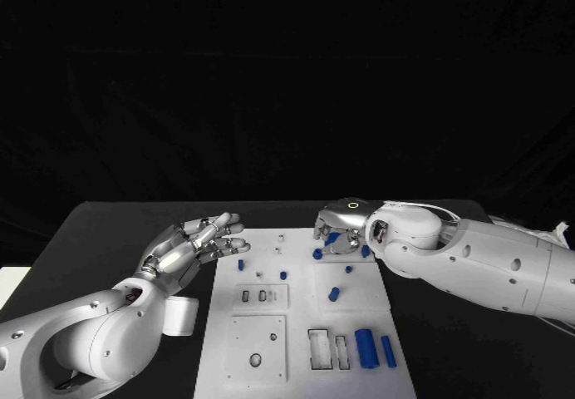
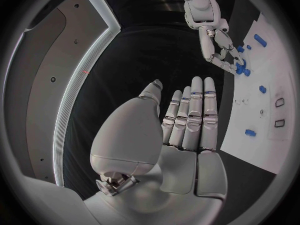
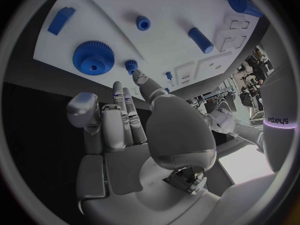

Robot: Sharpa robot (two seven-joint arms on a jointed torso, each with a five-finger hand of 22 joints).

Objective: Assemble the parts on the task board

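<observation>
head view: white task board point(image 1: 306, 320); blue parts point(image 1: 366, 347)

Blue parts point(image 1: 366, 347) (scattered) on task board point(image 1: 258, 345)

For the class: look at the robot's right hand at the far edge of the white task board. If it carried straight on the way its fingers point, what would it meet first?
Most likely the small blue gear, just beyond the right hand's fingertips on the task board. The large blue gear lies beside that line. Whether a fingertip already touches the small gear is unclear.
</observation>
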